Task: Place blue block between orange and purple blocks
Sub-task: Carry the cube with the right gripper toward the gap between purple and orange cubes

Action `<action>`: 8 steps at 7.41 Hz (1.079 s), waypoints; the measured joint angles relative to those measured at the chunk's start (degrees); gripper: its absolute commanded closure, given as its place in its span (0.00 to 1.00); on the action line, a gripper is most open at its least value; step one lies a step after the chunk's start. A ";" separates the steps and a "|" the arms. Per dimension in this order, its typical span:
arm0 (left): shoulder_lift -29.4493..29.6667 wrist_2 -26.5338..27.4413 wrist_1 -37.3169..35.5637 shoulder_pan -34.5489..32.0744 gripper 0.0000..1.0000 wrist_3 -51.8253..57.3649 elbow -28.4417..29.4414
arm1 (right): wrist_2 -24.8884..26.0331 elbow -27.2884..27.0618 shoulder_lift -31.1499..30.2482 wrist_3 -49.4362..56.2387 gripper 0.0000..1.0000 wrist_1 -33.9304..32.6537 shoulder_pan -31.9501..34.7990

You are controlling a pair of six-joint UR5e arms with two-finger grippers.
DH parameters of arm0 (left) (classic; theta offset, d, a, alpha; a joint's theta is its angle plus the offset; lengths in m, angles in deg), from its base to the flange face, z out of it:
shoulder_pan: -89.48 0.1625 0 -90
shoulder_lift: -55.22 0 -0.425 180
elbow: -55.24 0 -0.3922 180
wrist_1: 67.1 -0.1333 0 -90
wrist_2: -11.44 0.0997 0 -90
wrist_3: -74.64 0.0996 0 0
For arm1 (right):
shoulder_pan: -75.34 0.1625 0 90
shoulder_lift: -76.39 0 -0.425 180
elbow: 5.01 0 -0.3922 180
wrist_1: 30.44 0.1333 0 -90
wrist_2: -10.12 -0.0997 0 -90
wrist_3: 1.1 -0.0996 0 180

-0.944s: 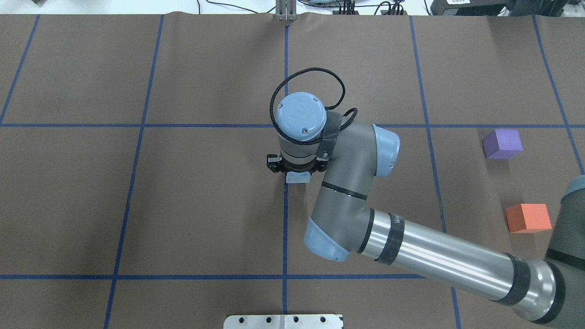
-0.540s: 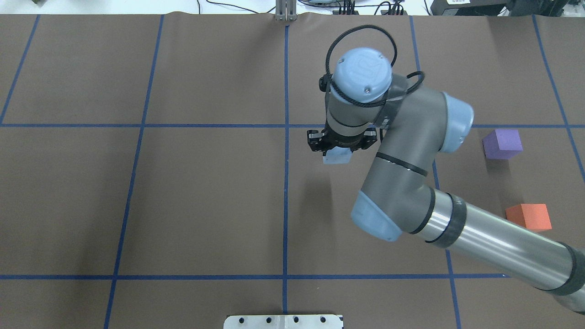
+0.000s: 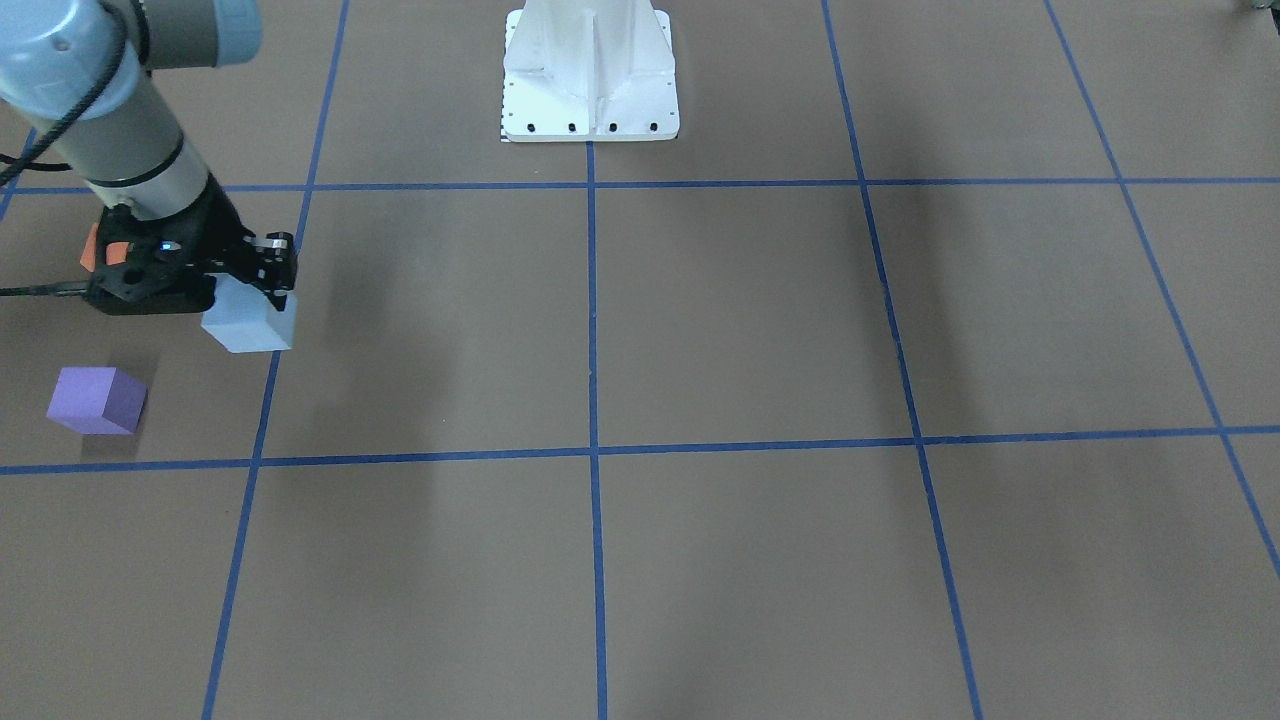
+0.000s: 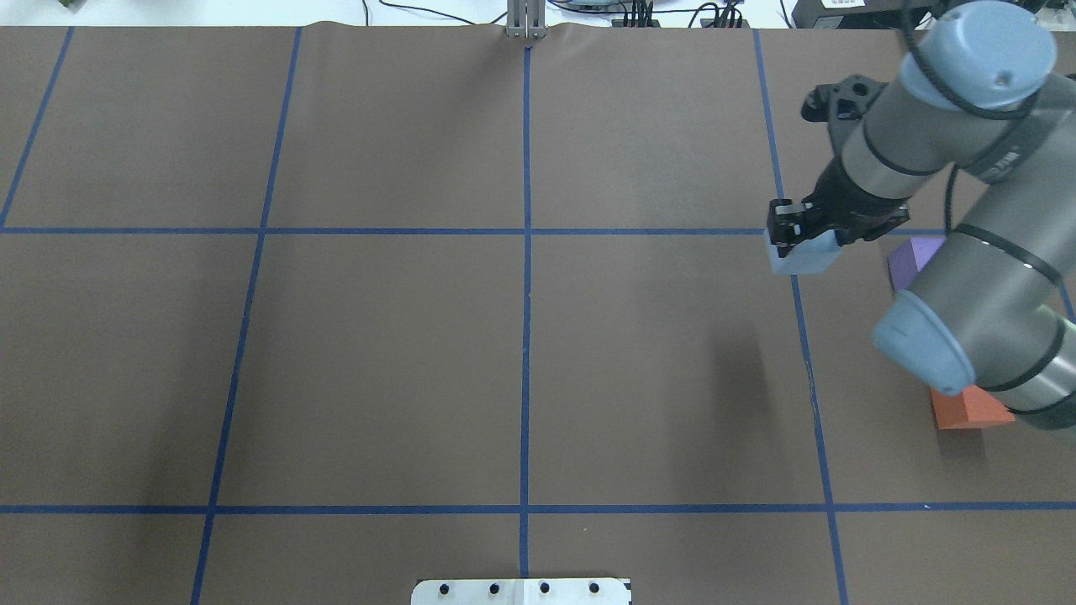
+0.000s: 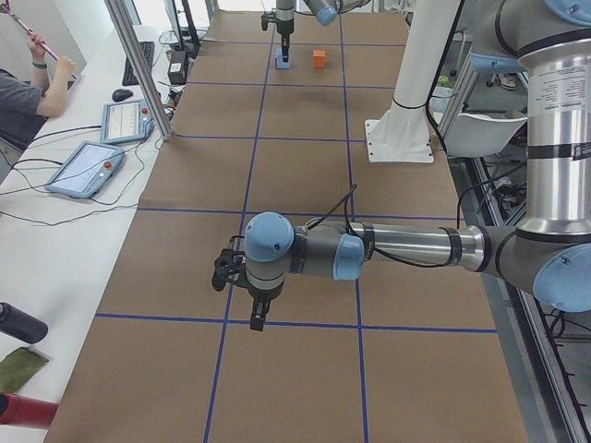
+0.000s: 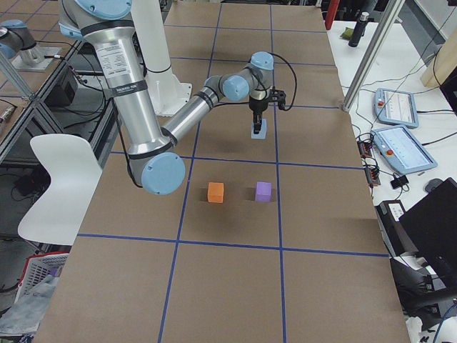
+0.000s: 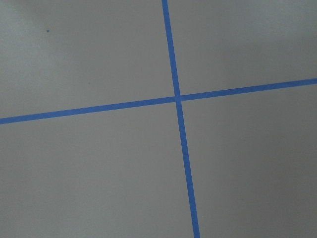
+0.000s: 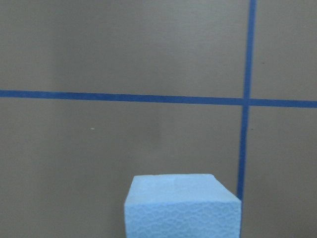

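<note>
Bright, even, diffuse light from above in every view. The brown table (image 4: 378, 336) is matte, no glare. In the overhead view the right arm (image 4: 967, 277) throws a soft, blurry-edged shadow on the table, lower left of it. The front view shows faint broad dark bands too. The orange block (image 4: 962, 413) and purple block (image 3: 95, 400) cast short soft shadows. The white strip at the overhead top edge is blown out. Mild sheen on the silver arm tube in the right-side view. Left wrist view greyish, washed, slightly soft. In the right wrist view the blue block (image 8: 181, 206) is sharp, foam texture visible.
</note>
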 measured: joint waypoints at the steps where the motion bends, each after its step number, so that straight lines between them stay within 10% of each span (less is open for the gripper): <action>1: 0.00 0.00 0.05 0.00 0.00 -0.02 -0.02 | -0.45 0.21 -6.17 1.49 1.00 6.09 1.47; 7: 0.00 0.00 0.04 0.07 0.00 -0.03 -0.03 | -0.90 11.61 -22.30 0.99 0.96 34.59 2.94; 8: 0.00 0.00 0.02 0.08 0.00 -0.03 -0.03 | -1.09 12.70 -22.65 -0.12 0.71 36.72 2.85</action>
